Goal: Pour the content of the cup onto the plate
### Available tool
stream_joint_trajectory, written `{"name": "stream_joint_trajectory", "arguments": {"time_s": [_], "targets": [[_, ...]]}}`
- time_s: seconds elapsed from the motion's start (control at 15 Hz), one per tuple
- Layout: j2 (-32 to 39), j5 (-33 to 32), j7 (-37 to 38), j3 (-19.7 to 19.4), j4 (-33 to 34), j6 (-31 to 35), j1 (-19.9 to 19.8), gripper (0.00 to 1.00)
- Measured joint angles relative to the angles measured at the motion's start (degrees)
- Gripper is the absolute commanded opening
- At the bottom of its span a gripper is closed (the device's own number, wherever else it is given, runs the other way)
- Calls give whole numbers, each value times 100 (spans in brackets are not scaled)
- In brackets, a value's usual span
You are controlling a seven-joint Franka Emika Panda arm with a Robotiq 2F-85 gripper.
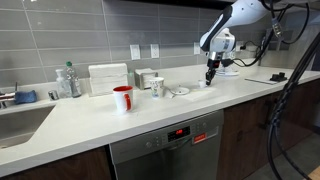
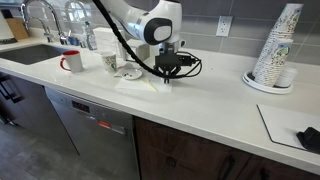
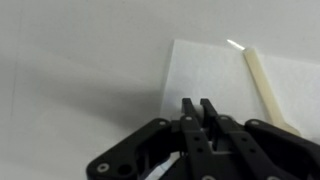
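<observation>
A red mug (image 1: 122, 98) (image 2: 72, 62) and a white patterned cup (image 1: 157, 87) (image 2: 110, 62) stand on the white counter. The small white plate (image 1: 181, 91) (image 2: 130, 72) lies just beside the patterned cup. My gripper (image 1: 210, 77) (image 2: 168, 80) (image 3: 198, 106) hangs low over the counter, past the plate and away from both cups. Its fingers are slightly open and still opening. In the wrist view it is over the edge of a white napkin (image 3: 225, 75) with a pale wooden stick (image 3: 266, 88) lying on it. The cups' contents are not visible.
A sink (image 1: 15, 122) with faucets (image 2: 45, 20) is at one end of the counter. A clear bottle (image 1: 68, 80) and a white box (image 1: 108, 78) stand by the wall. A stack of paper cups (image 2: 278, 45) and a black object (image 2: 310, 138) are at the other end.
</observation>
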Motion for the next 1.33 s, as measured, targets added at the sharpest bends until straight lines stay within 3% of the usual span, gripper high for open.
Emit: {"name": "stream_joint_trajectory", "arguments": {"time_s": [0.53,0.87,1.33], "targets": [[-100,-21,-38,3,30,-55,-6,99],[-590,-53,111,-9,-51,-1117,23,100],[-1597,-61,2266,-227,-529,-2412,357,100]]}}
